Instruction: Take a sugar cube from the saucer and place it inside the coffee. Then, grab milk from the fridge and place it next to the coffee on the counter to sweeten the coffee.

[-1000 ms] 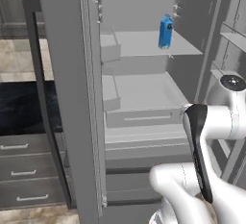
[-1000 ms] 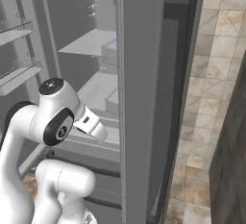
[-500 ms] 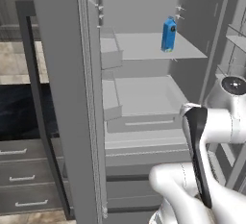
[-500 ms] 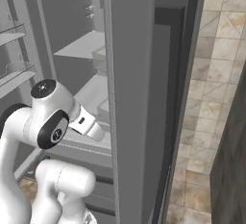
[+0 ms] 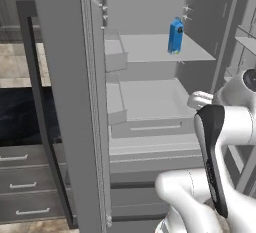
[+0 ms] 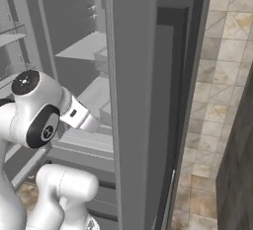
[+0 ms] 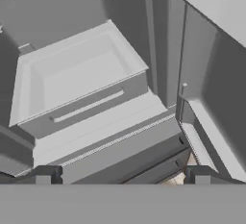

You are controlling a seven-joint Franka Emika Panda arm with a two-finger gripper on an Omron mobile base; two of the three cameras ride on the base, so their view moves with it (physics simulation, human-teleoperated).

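A rendered kitchen, with the fridge [image 5: 150, 102] standing open across the middle of the left base view and a strip of the black worktop [image 5: 20, 114] at the left edge, half hidden behind the fridge's door [image 5: 67, 102]. Below the worktop three dark drawers [image 5: 22, 184] with silver handles show, each cut off by the frame edge and by the door. One milk [image 5: 175, 36] carton stands upright on the upper shelf [image 5: 155, 49], in the upper right of centre of that view. Under it one grey drawer [image 5: 150, 109] sits pushed in. The white arm rises at the lower right and covers the fridge's lower right corner; its wrist points into the fridge, below and to the right of the milk and well apart from it.

In the right base view the door edge [image 6: 131, 100] fills the middle and hides most of the fridge interior, the milk included; tiled floor [image 6: 217, 100] runs down the right.

In the hand view the hand [image 7: 122, 176] shows two dark tips at the bottom, set wide apart with nothing between them, so it is released. The pushed-in drawer [image 7: 77, 79] lies ahead of it at upper left
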